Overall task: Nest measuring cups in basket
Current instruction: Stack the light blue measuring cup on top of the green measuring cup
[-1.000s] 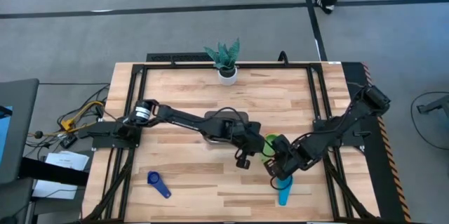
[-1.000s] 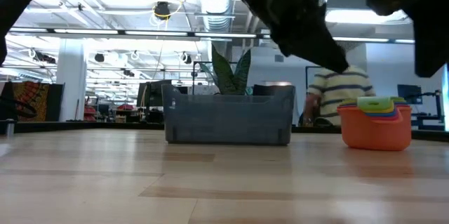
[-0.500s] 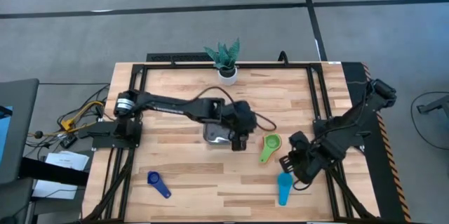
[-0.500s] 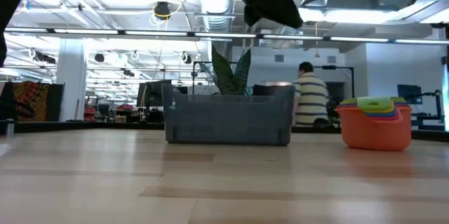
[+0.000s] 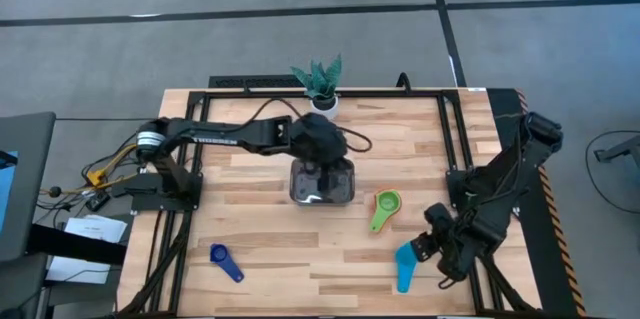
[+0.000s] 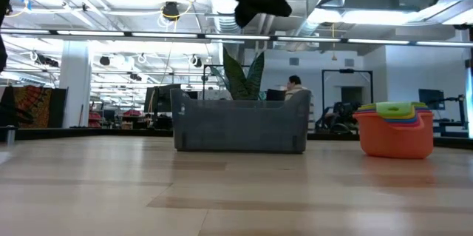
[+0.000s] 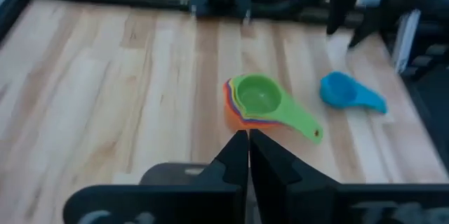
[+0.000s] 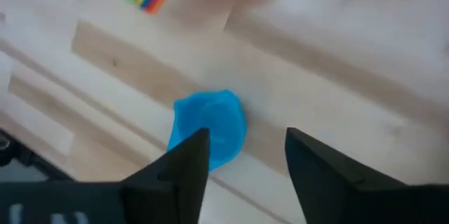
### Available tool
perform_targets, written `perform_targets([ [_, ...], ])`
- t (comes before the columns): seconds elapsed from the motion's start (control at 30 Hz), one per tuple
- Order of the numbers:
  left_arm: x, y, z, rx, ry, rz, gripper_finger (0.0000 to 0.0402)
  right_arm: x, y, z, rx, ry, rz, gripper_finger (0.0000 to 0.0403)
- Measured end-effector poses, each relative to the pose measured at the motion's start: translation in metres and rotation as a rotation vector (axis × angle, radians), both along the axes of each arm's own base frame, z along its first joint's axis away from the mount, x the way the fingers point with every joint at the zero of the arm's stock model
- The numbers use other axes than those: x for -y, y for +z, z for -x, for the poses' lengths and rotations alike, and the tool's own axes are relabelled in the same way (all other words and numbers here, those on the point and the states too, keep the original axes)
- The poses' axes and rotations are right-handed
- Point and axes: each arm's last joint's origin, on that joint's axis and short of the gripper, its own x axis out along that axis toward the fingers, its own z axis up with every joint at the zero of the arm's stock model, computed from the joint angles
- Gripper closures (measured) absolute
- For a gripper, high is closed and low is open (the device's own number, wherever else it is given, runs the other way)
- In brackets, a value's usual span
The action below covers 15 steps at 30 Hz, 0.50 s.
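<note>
The dark plastic basket [image 5: 322, 185] stands mid-table and also shows in the low view [image 6: 241, 122]. A nested stack of measuring cups, green on top [image 5: 384, 204] and orange at the bottom [image 6: 395, 134], sits on the table to its right. A light blue cup [image 5: 404, 261] lies nearer the front edge, and a dark blue cup [image 5: 222, 258] lies at the front left. My left gripper [image 7: 248, 155] is shut and empty, high above the basket's far part [image 5: 320, 154]. My right gripper [image 8: 245, 150] is open and empty, hovering just right of the light blue cup [image 8: 209, 129].
A white-potted plant [image 5: 322, 87] stands at the far edge, behind the basket. A black frame [image 5: 300, 90] runs around the tabletop. Bare wood lies left of the basket and along the front edge between the two blue cups.
My left gripper has drawn back from beside the nested stack toward the far left and now hangs over the basket. My right gripper has moved away from the stack toward the table's near right, ending beside the light blue cup. The cups have stayed in place.
</note>
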Motion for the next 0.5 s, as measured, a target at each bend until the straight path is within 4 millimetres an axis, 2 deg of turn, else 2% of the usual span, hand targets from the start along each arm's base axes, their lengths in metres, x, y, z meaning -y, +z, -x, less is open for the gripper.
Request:
perform_targets([
  [0.17,-0.006,-0.014,0.034,0.134,0.016,0.061,0.0401,-0.009,-0.017,-0.003,-0.020,0.067,0.050,0.0178],
  [0.37,-0.006,-0.015,0.071,0.256,0.014,0.012,0.0401,-0.020,-0.039,-0.014,-0.056,0.199,0.133,0.0191],
  [0.5,-0.004,-0.011,0.088,0.326,0.011,-0.024,0.0401,-0.025,-0.050,-0.019,-0.067,0.232,0.149,0.0201],
])
